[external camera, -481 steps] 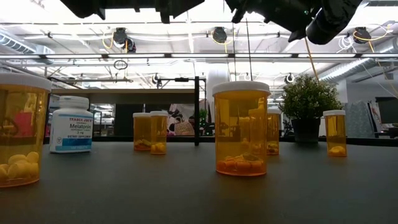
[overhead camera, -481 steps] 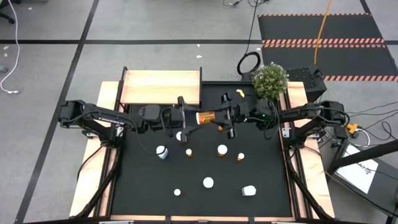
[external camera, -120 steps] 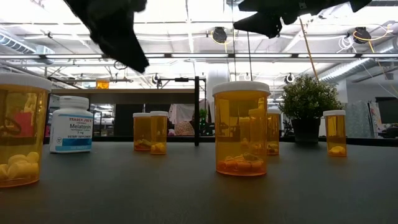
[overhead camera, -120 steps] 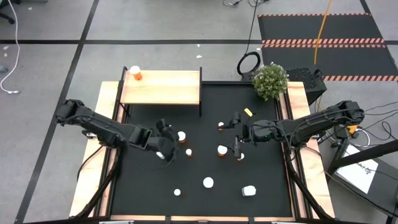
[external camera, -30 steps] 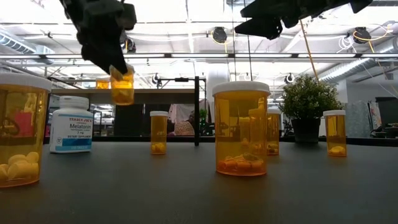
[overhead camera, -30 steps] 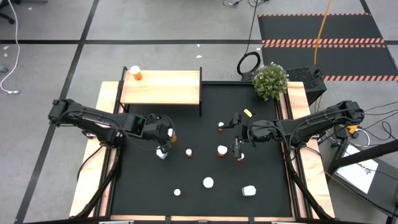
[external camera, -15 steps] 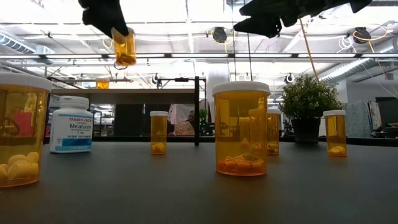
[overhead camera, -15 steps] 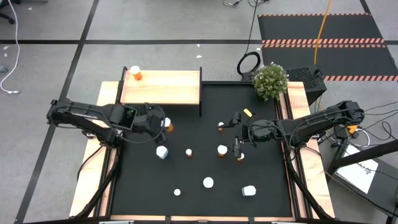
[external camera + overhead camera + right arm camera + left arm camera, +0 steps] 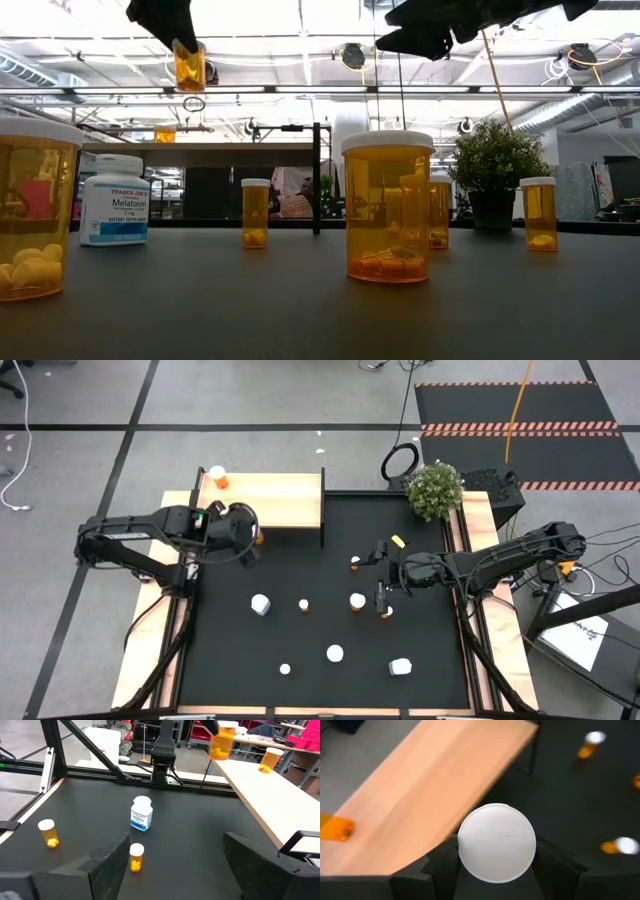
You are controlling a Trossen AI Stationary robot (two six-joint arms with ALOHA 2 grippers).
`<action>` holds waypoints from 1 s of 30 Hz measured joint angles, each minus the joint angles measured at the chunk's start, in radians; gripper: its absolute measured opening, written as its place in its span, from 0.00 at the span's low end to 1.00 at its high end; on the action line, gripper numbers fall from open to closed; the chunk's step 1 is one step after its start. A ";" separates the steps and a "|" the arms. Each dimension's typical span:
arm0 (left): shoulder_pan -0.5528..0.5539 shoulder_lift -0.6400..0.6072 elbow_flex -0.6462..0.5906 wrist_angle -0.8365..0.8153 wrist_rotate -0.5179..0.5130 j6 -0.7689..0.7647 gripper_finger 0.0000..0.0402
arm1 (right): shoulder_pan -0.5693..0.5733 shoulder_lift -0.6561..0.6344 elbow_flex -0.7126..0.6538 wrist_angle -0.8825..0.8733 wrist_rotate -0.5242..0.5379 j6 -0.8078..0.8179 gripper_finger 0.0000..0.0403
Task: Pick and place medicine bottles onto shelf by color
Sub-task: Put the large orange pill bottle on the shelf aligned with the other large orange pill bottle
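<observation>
My left gripper [image 9: 255, 536] is shut on an orange bottle with a white cap [image 9: 496, 842], held high at the near edge of the light-wood shelf [image 9: 262, 500]. In the low view the bottle [image 9: 189, 65] hangs well above the mat. One orange bottle [image 9: 217, 479] stands on the shelf's far left corner. Several orange bottles and two white ones [image 9: 260, 604] stand on the black mat [image 9: 330, 630]. My right gripper [image 9: 380, 574] is open and empty above the mat's middle right. My left gripper pinches the bottle's top end at the white cap [image 9: 465, 852] between its two fingers [image 9: 442, 867], one on each side. The fingers come from above, pointing down. The bottle hangs upright below them [image 9: 189, 70], lifted clear of mat and shelf.
A potted plant [image 9: 434, 489] stands at the mat's far right corner. A small yellow thing [image 9: 399, 541] lies near it. The shelf's black leg [image 9: 322, 525] stands at its near right corner. One white bottle [image 9: 141, 813] and two orange ones [image 9: 136, 856] stand in front of my right gripper.
My left gripper has risen and gone toward the far edge and a little left, up to the shelf's near edge. The orange bottle has gone with it, upright and clear of the mat. My right gripper has kept still.
</observation>
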 joint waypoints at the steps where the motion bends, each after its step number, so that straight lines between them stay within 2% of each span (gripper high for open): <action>1: 0.020 0.000 0.000 -0.009 0.000 0.013 0.54 | 0.000 0.000 0.000 0.000 0.000 0.000 0.77; 8: 0.176 -0.009 0.000 -0.048 0.000 0.071 0.54 | 0.000 0.000 0.000 0.000 0.000 -0.006 0.77; 14: 0.327 -0.052 0.000 -0.093 -0.001 -0.048 0.54 | 0.000 0.000 0.000 0.000 0.000 -0.008 0.77; 19: 0.434 -0.093 0.000 -0.097 -0.001 -0.057 0.54 | 0.000 0.000 0.000 0.000 0.000 -0.007 0.77; 30: 0.561 -0.106 0.000 -0.101 -0.033 -0.017 0.54 | 0.000 0.000 0.000 -0.003 0.000 0.002 0.77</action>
